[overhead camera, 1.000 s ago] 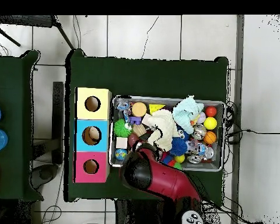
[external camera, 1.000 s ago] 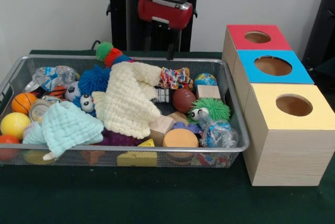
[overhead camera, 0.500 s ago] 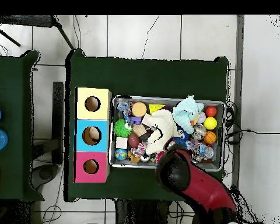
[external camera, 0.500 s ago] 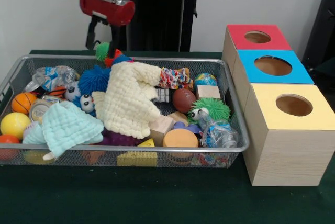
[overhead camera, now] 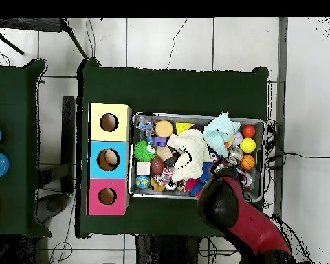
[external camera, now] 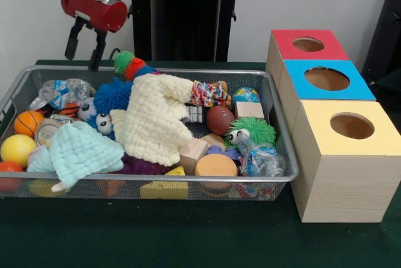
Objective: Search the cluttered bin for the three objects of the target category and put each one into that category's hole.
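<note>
From the front, we are seeing the gripper [external camera: 84, 47] hanging above the far left corner of the wire bin [external camera: 283, 155]. Its two black fingers are spread apart with nothing between them. The bin is sitting on the green table [external camera: 188, 243] and is full of toys. A cream knitted cloth [external camera: 153, 118] is lying across the middle. A pale green cloth [external camera: 78, 149] is lying at the front left. A small basketball [external camera: 27, 123], a yellow ball [external camera: 17, 149] and a red ball [external camera: 7, 174] are sitting along the left side. A brown football [external camera: 220, 119] and a fuzzy green ball [external camera: 252, 132] with eyes are sitting at the right. We cannot tell which toys are the ones to find. Just beside the bin, three boxes are standing in a row: a red box [external camera: 307, 52], a blue box [external camera: 326, 86] and a yellow box [external camera: 348, 161], each with a round hole on top.

From overhead, we are seeing the red arm [overhead camera: 236, 213] covering one corner of the bin [overhead camera: 199, 117]. The gripper is hiding under it here. The three boxes are touching each other beside the bin.
</note>
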{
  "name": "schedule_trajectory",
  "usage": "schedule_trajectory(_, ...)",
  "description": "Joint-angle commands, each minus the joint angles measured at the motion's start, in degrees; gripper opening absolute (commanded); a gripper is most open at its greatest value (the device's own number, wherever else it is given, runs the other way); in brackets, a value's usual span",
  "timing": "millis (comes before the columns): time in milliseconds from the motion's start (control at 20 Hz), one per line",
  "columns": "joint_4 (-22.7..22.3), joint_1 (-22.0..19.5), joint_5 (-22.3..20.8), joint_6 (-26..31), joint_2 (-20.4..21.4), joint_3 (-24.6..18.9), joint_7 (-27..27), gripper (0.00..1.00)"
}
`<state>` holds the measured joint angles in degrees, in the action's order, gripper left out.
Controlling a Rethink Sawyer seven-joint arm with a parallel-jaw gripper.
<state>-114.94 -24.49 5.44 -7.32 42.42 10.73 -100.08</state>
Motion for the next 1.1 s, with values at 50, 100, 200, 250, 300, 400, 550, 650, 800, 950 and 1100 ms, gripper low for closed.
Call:
schedule_trajectory(50,-1.09,-2.51,5.83,-1.13,-6.02,-4.43,-17.45,1.00)
schedule_trajectory(100,-1.30,-2.62,6.39,-1.15,-6.29,-4.42,-17.59,1.00)
schedule_trajectory(200,-2.05,-3.73,7.42,-2.79,-7.67,-4.93,-19.05,1.00)
schedule_trajectory(250,-2.25,-4.33,7.77,-3.32,-8.35,-5.33,-19.47,1.00)
schedule_trajectory(300,-2.34,-4.79,8.17,-3.07,-8.91,-5.65,-19.42,1.00)
schedule_trajectory(400,-2.64,-5.47,8.46,-3.14,-9.81,-5.84,-19.28,1.00)
schedule_trajectory(550,-2.88,-7.14,7.24,-6.15,-10.86,-6.65,-20.00,1.00)
schedule_trajectory(650,-2.20,-7.73,6.31,-6.60,-11.46,-6.53,-19.71,1.00)
schedule_trajectory(800,-1.97,-8.46,4.35,-9.62,-11.78,-5.90,-20.43,1.00)
schedule_trajectory(950,-1.95,-9.40,2.86,-11.50,-12.23,-5.86,-21.01,1.00)
schedule_trajectory(1100,-1.11,-10.97,1.59,-12.74,-14.40,-6.87,-20.91,1.00)
